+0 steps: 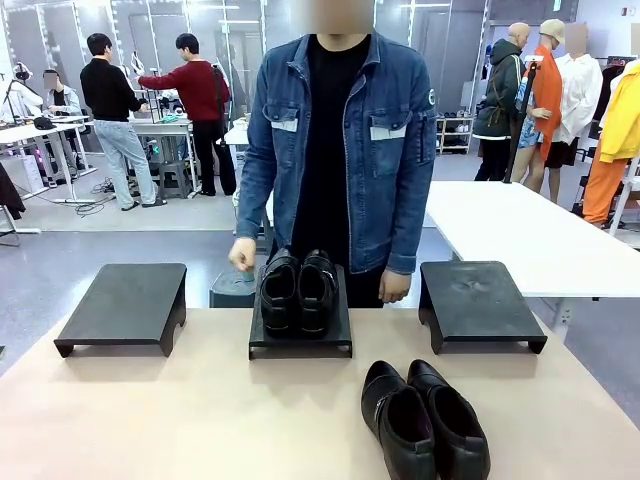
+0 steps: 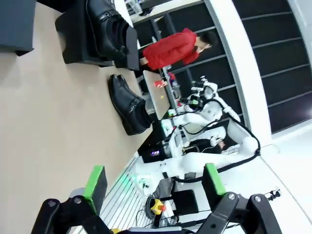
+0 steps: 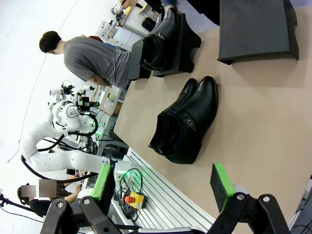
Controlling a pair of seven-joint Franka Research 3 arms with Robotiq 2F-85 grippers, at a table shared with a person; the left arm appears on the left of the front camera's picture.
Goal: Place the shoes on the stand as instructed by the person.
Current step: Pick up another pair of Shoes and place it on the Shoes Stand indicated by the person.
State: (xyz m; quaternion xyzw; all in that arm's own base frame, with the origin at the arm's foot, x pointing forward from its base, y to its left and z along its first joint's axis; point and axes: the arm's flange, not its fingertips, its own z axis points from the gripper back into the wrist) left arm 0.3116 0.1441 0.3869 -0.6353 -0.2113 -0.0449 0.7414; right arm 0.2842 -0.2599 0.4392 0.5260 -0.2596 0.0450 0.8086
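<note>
Black leather, and by my judgement the job is half done: the first pair (image 1: 297,292) sits on the middle stand (image 1: 300,343), well beyond the left pincer (image 2: 155,180), which gapes empty. The second pair (image 3: 183,124) lies on the worktop (image 3: 258,122) just ahead of the right pincer (image 3: 162,183), also wide open, not yet placed.

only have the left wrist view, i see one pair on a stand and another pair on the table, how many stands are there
Observer: Three in a row. The middle stand carries the pair; the left stand and right stand carry no shoes.
Operator: is the person pointing at one
Observer: Not clearly. The person's right hand is loosely curled beside the middle stand's pair, and the left hand hangs down.
Operator: right arm ready
Observer: Its fingers stand open with nothing between them, facing the loose pair on the table.
</note>
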